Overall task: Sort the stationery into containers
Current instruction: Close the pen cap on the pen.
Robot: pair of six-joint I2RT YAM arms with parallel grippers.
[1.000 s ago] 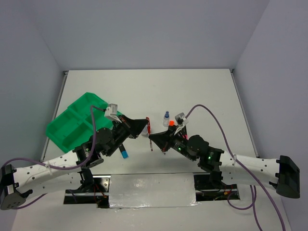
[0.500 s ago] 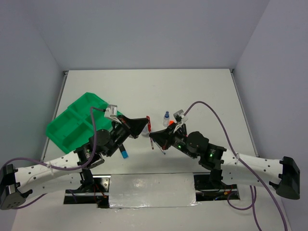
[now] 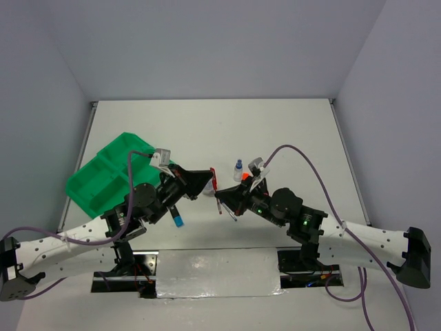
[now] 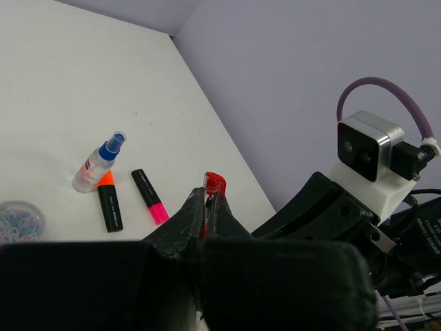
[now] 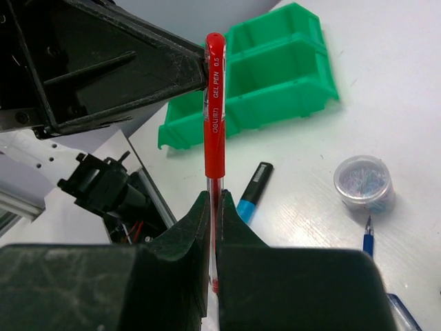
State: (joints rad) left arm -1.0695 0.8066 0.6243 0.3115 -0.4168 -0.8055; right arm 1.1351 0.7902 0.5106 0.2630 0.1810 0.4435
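Sitting near the table's left edge, the green tray [image 3: 103, 176] has a blue-ended highlighter [image 3: 178, 220] lying to its right, toward the near edge. Above the table's middle, the left jaws are pinched together on the top end of a red pen [image 5: 214, 103], and the right jaws clamp the same pen lower on its barrel. A round clear tub [image 5: 363, 183] rests on the table nearby. Farther right are a small blue-capped bottle [image 4: 96, 164], an orange highlighter [image 4: 109, 205] and a pink highlighter [image 4: 149, 196].
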